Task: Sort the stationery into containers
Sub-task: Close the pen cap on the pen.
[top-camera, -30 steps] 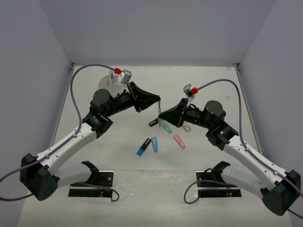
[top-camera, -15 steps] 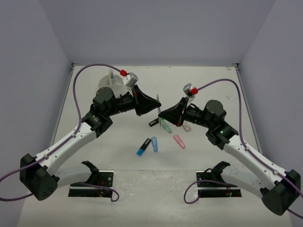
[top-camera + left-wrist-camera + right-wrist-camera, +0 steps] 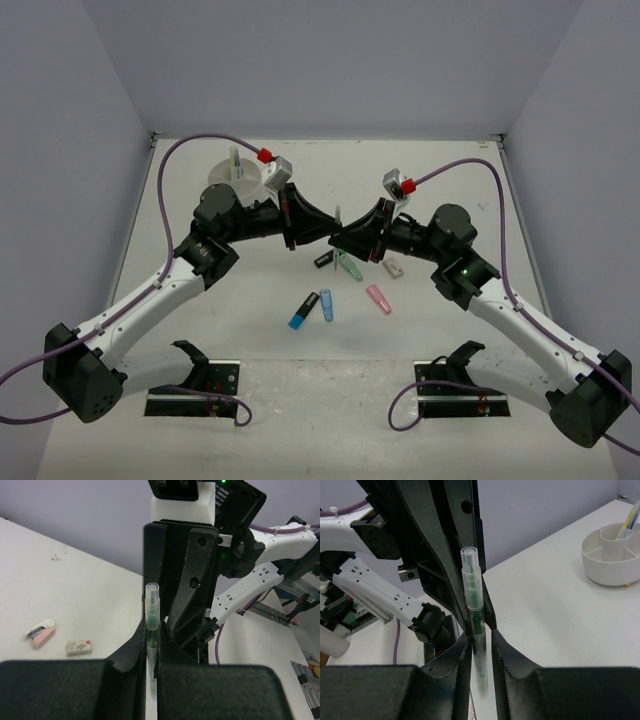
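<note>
A thin green pen with a clear cap (image 3: pixel 339 222) stands upright between both grippers above the table's middle. My left gripper (image 3: pixel 333 230) is shut on it; in the left wrist view the pen (image 3: pixel 151 612) sits pinched between the jaws of that gripper (image 3: pixel 151 650). My right gripper (image 3: pixel 342 240) faces it tip to tip. In the right wrist view the pen (image 3: pixel 472 590) rests against one finger of the right gripper (image 3: pixel 481 642), with a gap to the other. The round white tub (image 3: pixel 232 172) stands at the back left, with pens in it (image 3: pixel 627 522).
On the table below the grippers lie a black item (image 3: pixel 324 259), a green highlighter (image 3: pixel 350 266), a tan eraser (image 3: pixel 394 267), a pink highlighter (image 3: pixel 378 298) and two blue highlighters (image 3: pixel 298 316) (image 3: pixel 326 304). Side walls border the table.
The left gripper has stayed close to the right gripper and has closed on the pen. The right gripper has risen slightly and its jaws have loosened.
</note>
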### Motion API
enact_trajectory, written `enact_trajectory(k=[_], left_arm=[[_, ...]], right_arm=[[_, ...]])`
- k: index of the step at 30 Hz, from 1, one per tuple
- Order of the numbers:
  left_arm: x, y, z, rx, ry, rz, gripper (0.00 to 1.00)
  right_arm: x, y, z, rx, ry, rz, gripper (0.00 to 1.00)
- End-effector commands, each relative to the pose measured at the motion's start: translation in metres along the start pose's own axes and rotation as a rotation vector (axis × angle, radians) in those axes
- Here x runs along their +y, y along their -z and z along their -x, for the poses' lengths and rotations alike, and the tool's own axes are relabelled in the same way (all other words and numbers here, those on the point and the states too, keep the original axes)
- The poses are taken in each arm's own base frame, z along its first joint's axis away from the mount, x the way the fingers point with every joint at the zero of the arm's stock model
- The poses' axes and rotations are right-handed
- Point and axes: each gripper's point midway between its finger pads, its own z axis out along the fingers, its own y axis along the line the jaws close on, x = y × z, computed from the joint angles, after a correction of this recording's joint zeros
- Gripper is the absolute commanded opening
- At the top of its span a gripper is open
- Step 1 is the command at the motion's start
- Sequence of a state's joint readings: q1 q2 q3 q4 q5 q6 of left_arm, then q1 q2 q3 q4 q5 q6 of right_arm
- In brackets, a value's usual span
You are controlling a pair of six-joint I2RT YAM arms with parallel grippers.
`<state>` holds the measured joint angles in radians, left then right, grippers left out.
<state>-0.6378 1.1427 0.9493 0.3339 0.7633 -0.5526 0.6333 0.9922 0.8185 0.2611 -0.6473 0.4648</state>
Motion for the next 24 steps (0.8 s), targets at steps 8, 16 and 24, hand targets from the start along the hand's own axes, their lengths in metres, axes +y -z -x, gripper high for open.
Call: enact_trajectory(k=[8,16,24], left_arm=[[-0.014,0.008,0.03,-0.078,-0.134,0.013,0.68],[-0.016,0.01,0.043,-0.108,-0.181,0.036,1.0],[-0.013,0.004,0.053,-0.127,-0.169,0.042,0.59]], right_arm=[[0.02,0.002,0.018,-0.032,0.079,0.085,0.0],[0.024,0.006,0.008,0.003,0.089,0.109,0.0],[0.028,0.007,0.002,0.032,0.095,0.137,0.0]])
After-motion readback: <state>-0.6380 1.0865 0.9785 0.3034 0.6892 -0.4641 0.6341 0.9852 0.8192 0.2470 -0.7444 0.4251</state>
